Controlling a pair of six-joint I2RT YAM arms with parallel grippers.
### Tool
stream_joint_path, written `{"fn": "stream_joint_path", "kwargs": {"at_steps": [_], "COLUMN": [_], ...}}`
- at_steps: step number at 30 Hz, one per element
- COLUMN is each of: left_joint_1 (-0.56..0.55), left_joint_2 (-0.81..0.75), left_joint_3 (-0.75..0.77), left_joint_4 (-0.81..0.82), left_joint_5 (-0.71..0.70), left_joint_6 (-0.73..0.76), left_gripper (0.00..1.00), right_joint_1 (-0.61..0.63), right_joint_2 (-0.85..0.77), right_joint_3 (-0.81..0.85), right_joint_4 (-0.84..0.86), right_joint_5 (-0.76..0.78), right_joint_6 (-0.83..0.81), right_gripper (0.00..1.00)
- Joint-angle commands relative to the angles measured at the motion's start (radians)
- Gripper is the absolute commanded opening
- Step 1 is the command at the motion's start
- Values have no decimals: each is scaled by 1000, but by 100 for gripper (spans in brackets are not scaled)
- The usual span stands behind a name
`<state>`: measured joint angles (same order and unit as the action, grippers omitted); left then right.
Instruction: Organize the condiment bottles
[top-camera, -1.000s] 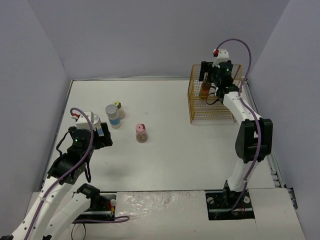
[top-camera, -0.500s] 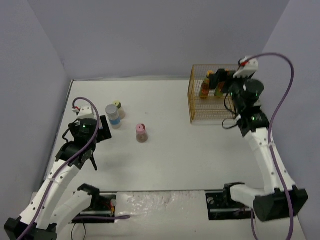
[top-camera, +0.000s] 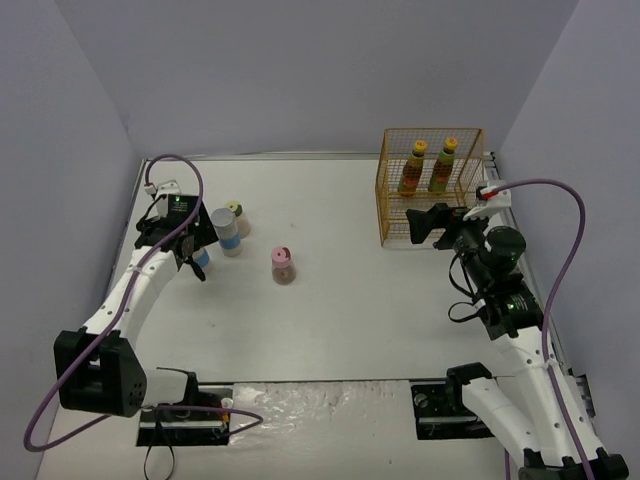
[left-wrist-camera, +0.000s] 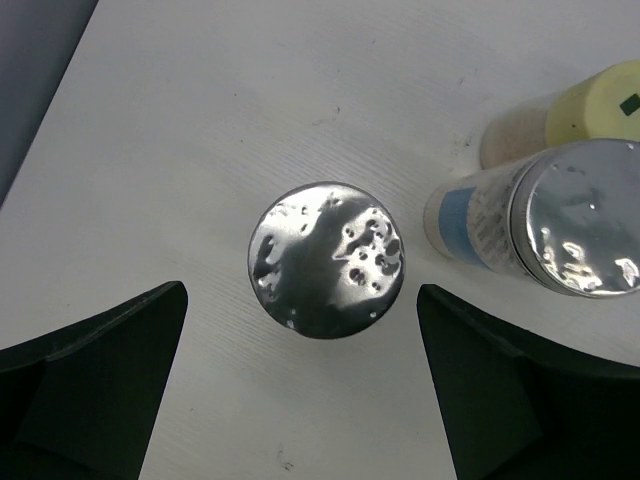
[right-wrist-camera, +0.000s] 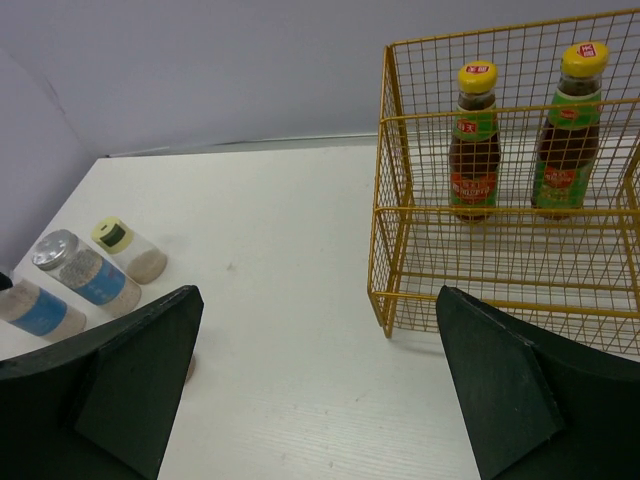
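Half a second ago my right gripper (top-camera: 426, 222) was reaching into the yellow wire basket (top-camera: 385, 200). It has since drawn back toward the near edge. My left gripper (top-camera: 190, 256) has moved down toward the far left corner of the worktop (top-camera: 340, 300).

From above, the left tall bottle (top-camera: 413, 168) and the right tall bottle (top-camera: 442, 166) stand upright side by side in the basket at the far right corner, with nothing touching them. My right jaws hang wide apart and empty just in front of the basket. Near the left edge my left jaws are spread over the stout silver-lidded bottle (top-camera: 201, 258). The second silver-lidded bottle (top-camera: 227, 230) is just beside it, with the yellow-green-capped bottle (top-camera: 237, 213) behind that. The pink-capped bottle (top-camera: 283, 265) stands apart, toward the middle.

Through my left wrist I look straight down on the silver lid. It sits centred between my fingers (left-wrist-camera: 100, 380), which stand clear of it on both sides.

Through my right wrist my fingers (right-wrist-camera: 110, 390) are spread and hold nothing. Both tall bottles stand upright inside the basket, and the stout bottles sit well away by the left edge.
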<state>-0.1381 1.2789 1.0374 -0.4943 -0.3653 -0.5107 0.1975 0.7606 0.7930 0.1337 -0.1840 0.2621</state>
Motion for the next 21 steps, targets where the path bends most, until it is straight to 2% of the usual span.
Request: {"fn": "stream_joint_path", "kwargs": {"at_steps": [1,4,7,12,15,17,21], "left_joint_1": [43,61,85,102,102,97,45], "left_joint_2": [54,93,120,136,85,37,-76], "left_joint_3": [58,62,59,54,34,15,0], "left_joint_4": [66,87,109,106,80,58,-28], "left_joint_5": [49,82,115,156,173,193,221], "left_joint_6": [-23,-17,-17,-18,-19,-14,5], "left_gripper": [97,95,88,58,34,22,8], "right_joint_1": [15,19,20,23,26,26,28], "right_joint_2": [-41,-47,-53,-72,-79,-82,-81], "right_joint_3": [-11,-21,-26,-34,-33,-32,-25], "right_joint_4": [49,49,47,37,30,27,19], "right_joint_5": [-11,-19,-23,-13,-8,-5,-2], "right_joint_6": [9,9,5,-7,-9,-10,-11], "right_gripper": [100,100,100,100,100,100,100]}}
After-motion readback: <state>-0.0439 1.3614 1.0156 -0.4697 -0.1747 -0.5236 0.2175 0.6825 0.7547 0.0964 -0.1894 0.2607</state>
